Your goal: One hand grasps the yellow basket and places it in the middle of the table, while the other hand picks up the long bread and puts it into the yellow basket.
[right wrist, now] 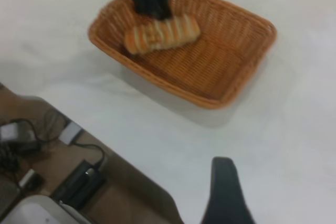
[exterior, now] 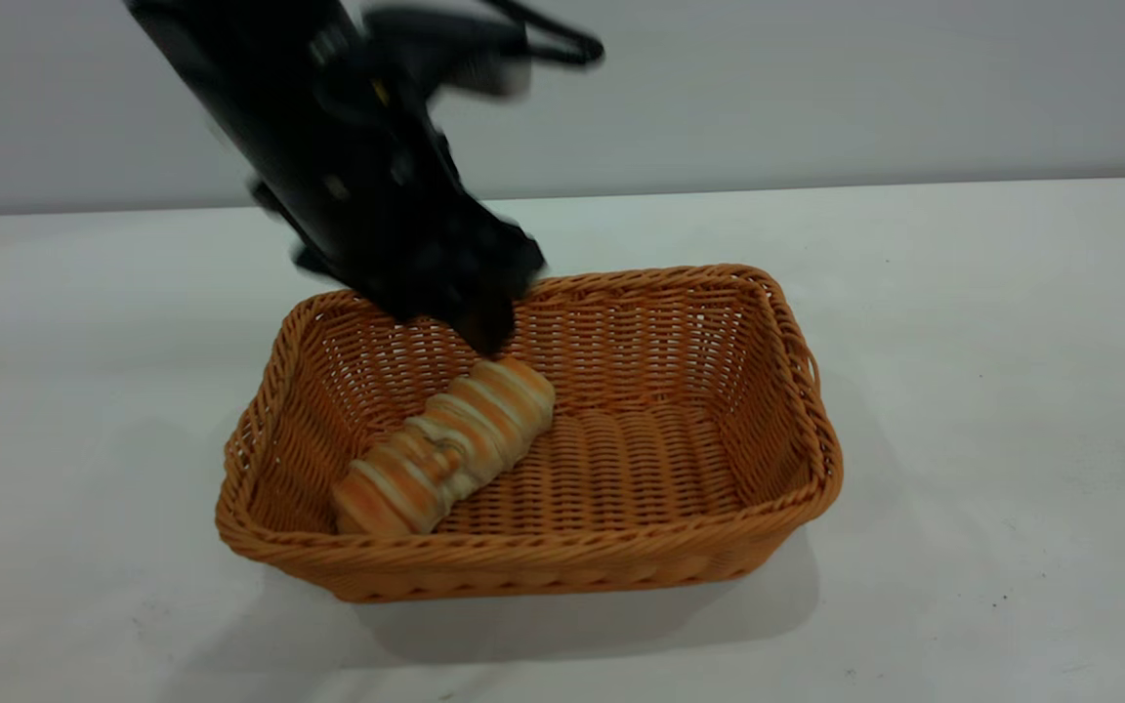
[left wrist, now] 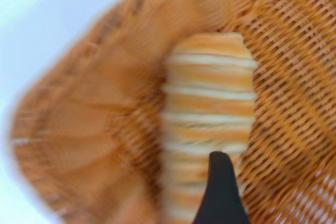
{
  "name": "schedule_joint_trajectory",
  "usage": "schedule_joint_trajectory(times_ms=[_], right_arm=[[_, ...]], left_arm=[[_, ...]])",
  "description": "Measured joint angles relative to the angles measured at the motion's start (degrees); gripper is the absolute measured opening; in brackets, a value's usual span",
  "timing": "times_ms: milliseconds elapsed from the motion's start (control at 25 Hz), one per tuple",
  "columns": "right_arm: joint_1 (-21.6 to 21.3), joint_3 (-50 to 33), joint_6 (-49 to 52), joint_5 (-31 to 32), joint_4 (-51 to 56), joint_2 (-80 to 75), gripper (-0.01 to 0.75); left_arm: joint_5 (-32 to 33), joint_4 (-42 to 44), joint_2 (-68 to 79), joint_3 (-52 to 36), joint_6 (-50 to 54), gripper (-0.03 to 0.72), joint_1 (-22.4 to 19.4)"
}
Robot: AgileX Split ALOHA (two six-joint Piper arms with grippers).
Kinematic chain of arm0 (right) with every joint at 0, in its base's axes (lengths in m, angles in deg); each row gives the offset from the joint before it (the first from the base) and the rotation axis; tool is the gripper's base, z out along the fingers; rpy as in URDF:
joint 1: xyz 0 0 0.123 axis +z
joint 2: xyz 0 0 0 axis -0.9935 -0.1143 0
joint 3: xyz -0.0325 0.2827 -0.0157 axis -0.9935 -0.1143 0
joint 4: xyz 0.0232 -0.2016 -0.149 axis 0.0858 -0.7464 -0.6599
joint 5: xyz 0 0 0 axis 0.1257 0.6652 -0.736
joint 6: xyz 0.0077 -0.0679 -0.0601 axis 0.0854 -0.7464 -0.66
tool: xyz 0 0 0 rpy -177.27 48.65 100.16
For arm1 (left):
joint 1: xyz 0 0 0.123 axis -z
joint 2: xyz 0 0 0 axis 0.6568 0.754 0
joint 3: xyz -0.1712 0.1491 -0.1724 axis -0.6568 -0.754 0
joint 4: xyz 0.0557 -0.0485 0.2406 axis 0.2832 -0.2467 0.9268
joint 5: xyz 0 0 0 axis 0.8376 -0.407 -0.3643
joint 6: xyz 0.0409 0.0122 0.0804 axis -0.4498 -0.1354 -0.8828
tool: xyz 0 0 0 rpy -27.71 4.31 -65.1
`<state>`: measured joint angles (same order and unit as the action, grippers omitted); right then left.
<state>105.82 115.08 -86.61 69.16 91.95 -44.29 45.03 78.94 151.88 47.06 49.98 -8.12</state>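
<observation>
The yellow basket (exterior: 787, 391) stands in the middle of the white table (exterior: 992, 322). The long bread (exterior: 450, 444) lies loose on the basket's floor, slanting toward its left front corner. My left gripper (exterior: 484, 334) hangs just above the bread's far end, open and holding nothing. In the left wrist view one dark finger (left wrist: 220, 192) shows over the bread (left wrist: 207, 103) and the basket weave (left wrist: 294, 77). My right gripper (right wrist: 227, 192) is out of the exterior view, well back from the basket (right wrist: 236, 77) over the table near its edge. The bread (right wrist: 163, 32) also shows there.
The right wrist view shows the table's edge and, beyond it, a brown floor with cables and small dark devices (right wrist: 79, 182). A grey wall (exterior: 816, 88) runs behind the table. White tabletop lies on all sides of the basket.
</observation>
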Motion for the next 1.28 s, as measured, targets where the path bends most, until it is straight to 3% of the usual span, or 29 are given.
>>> schedule_joint_trajectory(times_ms=[200,560,920,1280], right_arm=[[0.0,-1.7,0.7,1.3,-1.9,2.4,0.515],[0.0,-14.8,1.0,0.3,-3.6,11.4,0.515],[0.0,-25.2,7.3,-3.6,-11.6,22.2,0.514],[0.0,-30.1,10.6,-5.1,-14.3,27.1,0.514]], left_arm=[[8.5,6.0,-12.6,0.0,1.7,0.574,-0.3],[19.4,6.8,-37.5,-3.7,4.1,0.515,-1.3],[27.6,6.8,-57.9,-15.4,4.5,0.513,-1.3],[30.8,6.8,-74.9,-29.4,7.0,0.513,-1.3]])
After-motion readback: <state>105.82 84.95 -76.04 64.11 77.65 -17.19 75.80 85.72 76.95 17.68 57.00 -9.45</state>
